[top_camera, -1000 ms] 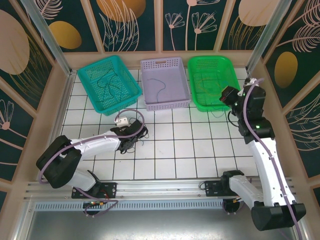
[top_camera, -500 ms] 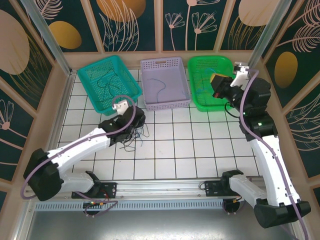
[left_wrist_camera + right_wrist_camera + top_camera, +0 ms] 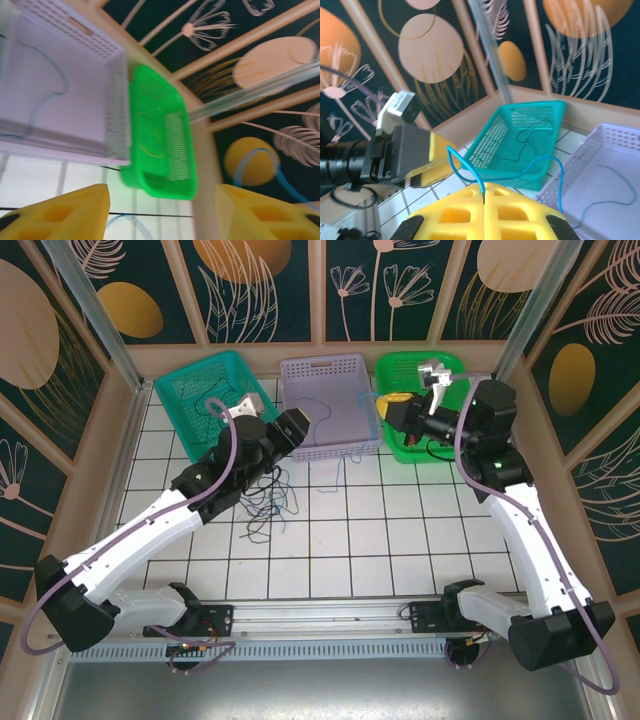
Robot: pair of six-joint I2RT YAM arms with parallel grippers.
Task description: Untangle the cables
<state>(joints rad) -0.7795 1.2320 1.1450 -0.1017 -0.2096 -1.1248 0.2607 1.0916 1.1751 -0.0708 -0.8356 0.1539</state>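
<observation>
Right gripper pinches a blue cable beside the lilac basket edge; left gripper gapes, empty.

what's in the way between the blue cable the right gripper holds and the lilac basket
Nothing visible. The right gripper pinches the blue cable beside the lilac basket's right rim; the left gripper is at its left wall, off that path.

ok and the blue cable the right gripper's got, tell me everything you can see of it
The blue cable is a thin, glossy, bright blue wire, plastic-coated by the look of it. One part is pinched in the shut right gripper; from there it rises in a small loop, arcs through the air and droops past the lilac basket.
</observation>
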